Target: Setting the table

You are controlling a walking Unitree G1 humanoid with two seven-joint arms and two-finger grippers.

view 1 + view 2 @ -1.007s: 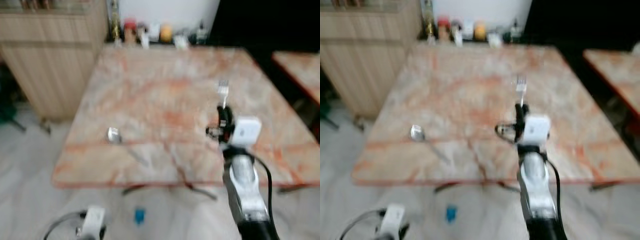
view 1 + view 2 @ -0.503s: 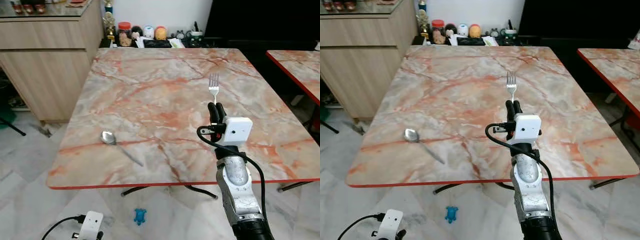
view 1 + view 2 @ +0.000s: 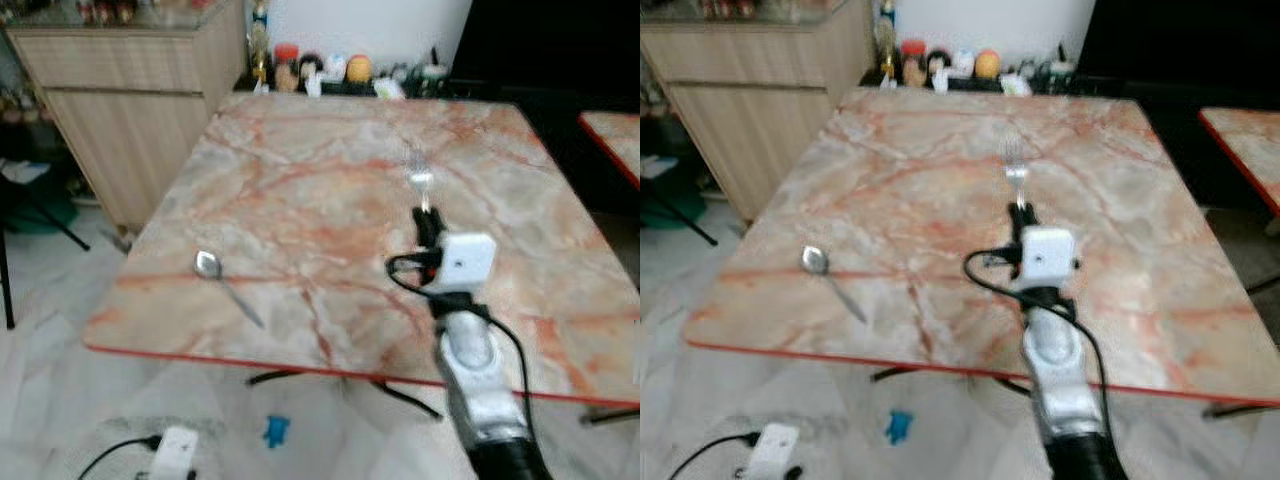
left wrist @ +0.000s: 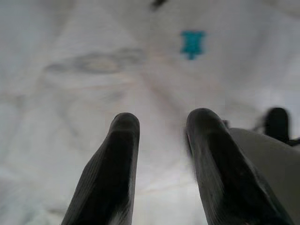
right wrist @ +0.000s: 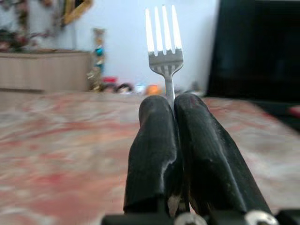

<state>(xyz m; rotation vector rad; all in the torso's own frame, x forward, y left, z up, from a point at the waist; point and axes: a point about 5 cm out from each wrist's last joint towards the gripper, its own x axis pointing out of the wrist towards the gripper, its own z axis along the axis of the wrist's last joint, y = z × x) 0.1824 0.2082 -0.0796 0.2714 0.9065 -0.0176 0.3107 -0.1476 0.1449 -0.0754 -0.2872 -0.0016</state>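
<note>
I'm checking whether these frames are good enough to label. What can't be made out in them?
- Fork handle: hidden between the right hand's closed fingers, right wrist view.
- Small jars at the table's far edge: blurred and too small to identify, eye views.
- Spoon: softened by blur, left eye view.
- Blue thing on the floor: blurred, left wrist view, beyond the open left hand.

Head views above marble table [image 3: 300,200]

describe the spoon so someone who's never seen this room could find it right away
Start at the big orange-veined marble table. Near its front edge on the robot's left lies the spoon, flat, bowl toward the far side. The other utensil, a fork, is held upright in the right claw.
</note>
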